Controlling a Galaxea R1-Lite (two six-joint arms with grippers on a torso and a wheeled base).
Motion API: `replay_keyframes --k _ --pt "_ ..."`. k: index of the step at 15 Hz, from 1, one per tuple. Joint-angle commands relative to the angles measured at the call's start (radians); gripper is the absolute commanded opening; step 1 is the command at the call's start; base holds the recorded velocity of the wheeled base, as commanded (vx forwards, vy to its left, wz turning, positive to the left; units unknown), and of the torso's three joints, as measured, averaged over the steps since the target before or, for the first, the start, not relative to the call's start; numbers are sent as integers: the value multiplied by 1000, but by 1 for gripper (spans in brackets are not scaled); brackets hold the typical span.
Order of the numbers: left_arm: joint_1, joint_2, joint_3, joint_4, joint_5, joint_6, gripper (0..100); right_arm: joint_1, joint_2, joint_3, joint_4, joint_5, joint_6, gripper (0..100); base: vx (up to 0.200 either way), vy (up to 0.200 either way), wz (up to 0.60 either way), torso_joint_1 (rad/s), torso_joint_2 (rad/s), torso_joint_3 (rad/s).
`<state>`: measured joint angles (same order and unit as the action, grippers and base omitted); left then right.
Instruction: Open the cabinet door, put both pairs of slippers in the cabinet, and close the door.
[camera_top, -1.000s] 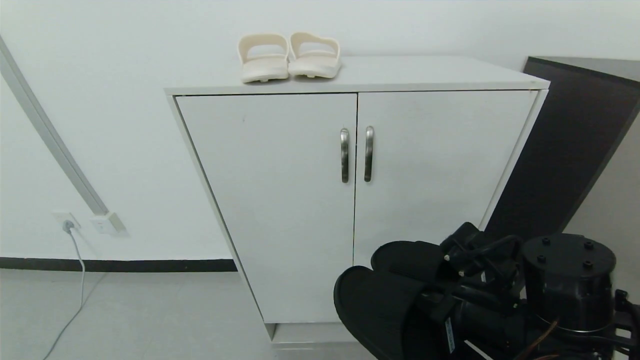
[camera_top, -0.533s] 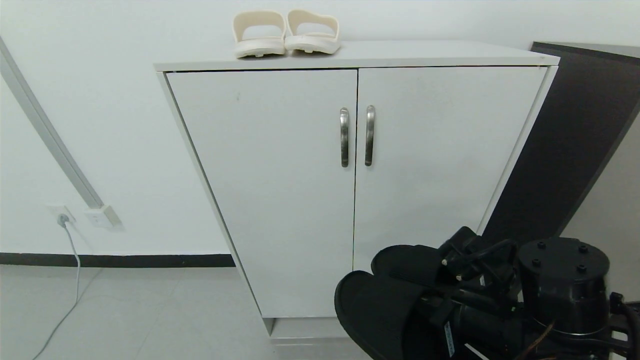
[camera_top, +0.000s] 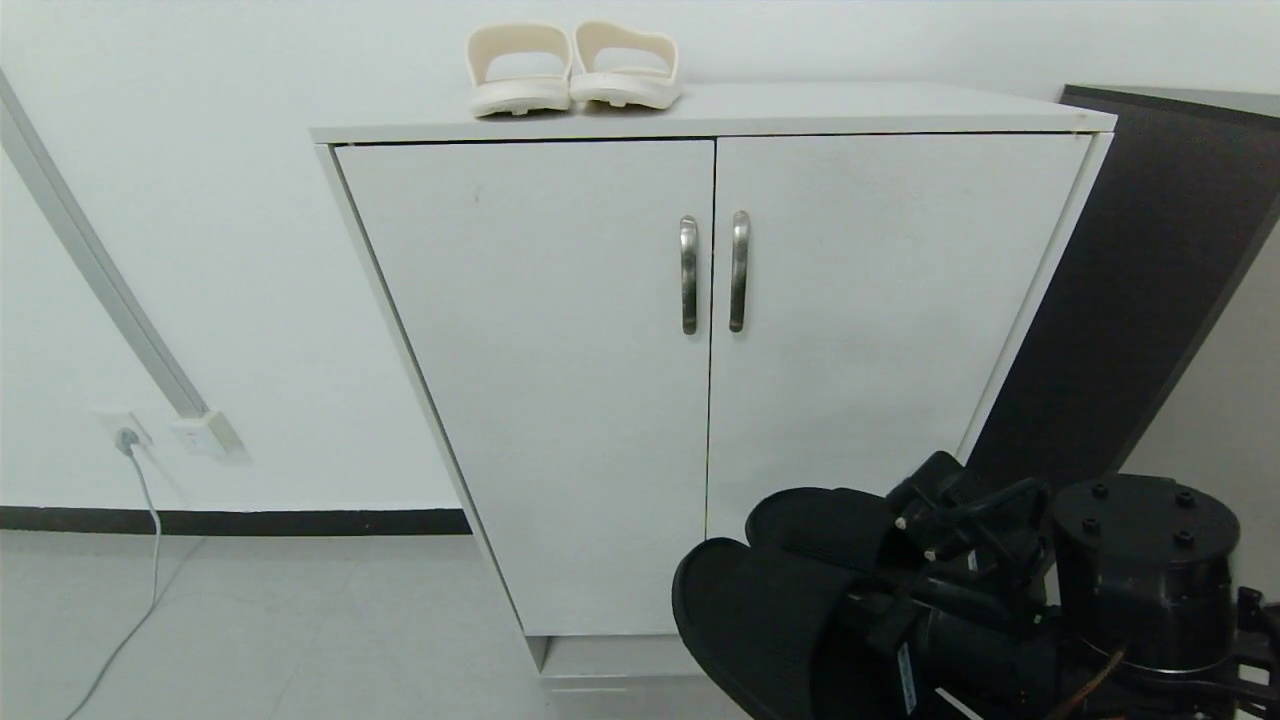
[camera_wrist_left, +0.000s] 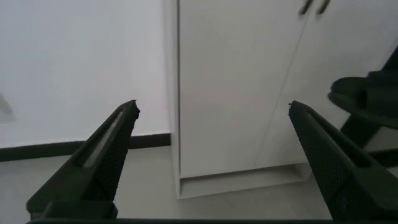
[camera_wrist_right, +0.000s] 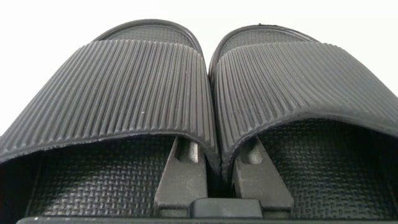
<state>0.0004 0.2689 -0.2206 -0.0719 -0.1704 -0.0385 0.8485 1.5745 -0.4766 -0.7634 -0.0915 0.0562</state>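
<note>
two black slippers (camera_top: 770, 610) pinched together in the right gripper (camera_wrist_right: 216, 163), lower right of the head view; left gripper (camera_wrist_left: 212, 111) spread wide, touching nothing

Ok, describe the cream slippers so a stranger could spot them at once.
Find the white two-door cabinet against the wall. The cream slippers sit side by side on its top, left of the middle. The other pair, black slippers, is held low in front of it.

White cabinet (camera_top: 880, 105), cream slippers (camera_top: 573, 68) on top, seemingly touching
</note>
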Motion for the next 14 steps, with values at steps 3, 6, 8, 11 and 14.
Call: replay_keyframes --k 3,6,8,11,14 --pt "0 385 -20 -255 -139 -26 100 0 -10 3 -2 1 -1 0 0 0 0 0 0 0" --pt "-94 572 -117 -353 -156 -26 100 0 -22 7 -1 1 -1 0 0 0 0 0 0 0" --pt "-181 673 -171 -364 -136 -31 100 1 -21 7 -1 1 -1 0 0 0 0 0 0 0" --pt "-353 826 -215 -508 -15 -115 100 4 -22 7 -1 3 -1 0 0 0 0 0 0 0" --pt "-537 1007 -292 -648 135 -124 100 4 -22 10 -1 16 -1 0 0 0 0 0 0 0"
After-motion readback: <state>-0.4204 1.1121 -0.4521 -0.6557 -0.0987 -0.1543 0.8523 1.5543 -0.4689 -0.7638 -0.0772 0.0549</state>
